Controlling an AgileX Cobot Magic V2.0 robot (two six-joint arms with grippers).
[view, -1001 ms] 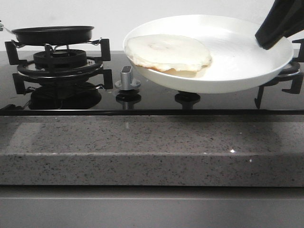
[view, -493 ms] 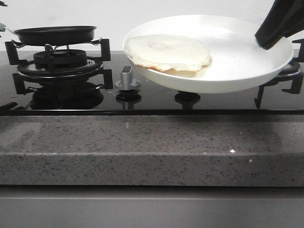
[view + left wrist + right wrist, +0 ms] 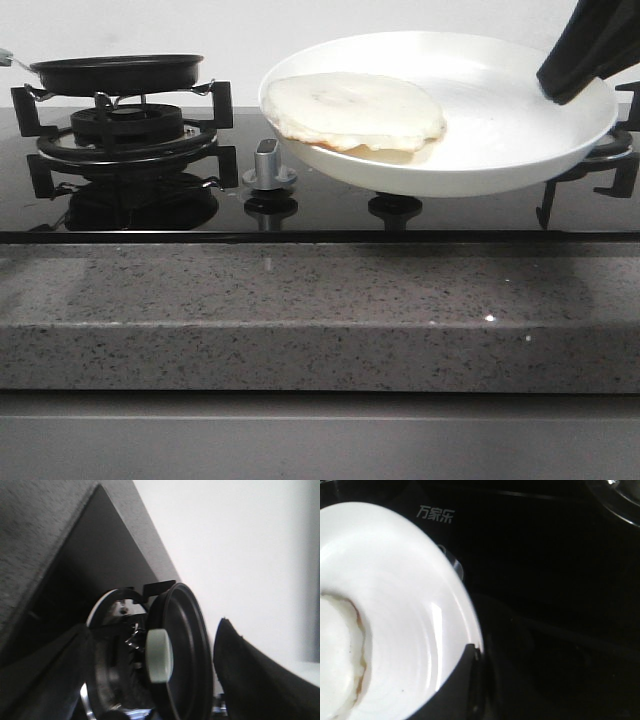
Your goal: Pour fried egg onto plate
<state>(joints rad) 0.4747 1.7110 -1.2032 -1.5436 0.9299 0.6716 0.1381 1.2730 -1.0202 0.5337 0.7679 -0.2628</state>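
A: One egg [image 3: 355, 110], and it lies on the plate [image 3: 500, 150] already, toward the plate's left rim, with a browned edge showing in the right wrist view. The plate is held tilted above the stove between the two burners, right of the middle.

B: Who holds it?

A: The right gripper [image 3: 585, 55]; its jaws are clamped on the plate's right rim. The dark finger laps over the rim in the right wrist view too.

B: How will the egg handle, do you judge?

A: Soft, floppy and light, I think, and likely greasy, so it could slide on that glossy glaze if the plate tips further. I would not pinch the egg at all; take the plate by its rim and keep it level. The plate looks stiff and breakable.

B: And the pan?

A: The black pan [image 3: 115, 72] sits on the left burner [image 3: 125, 130], near the far left corner. From here its inside is hidden; I cannot tell whether anything is left in it.

B: The left gripper [image 3: 150, 680]?

A: Its jaws stand wide, either side of the pan's pale handle end [image 3: 159, 655], not touching it.
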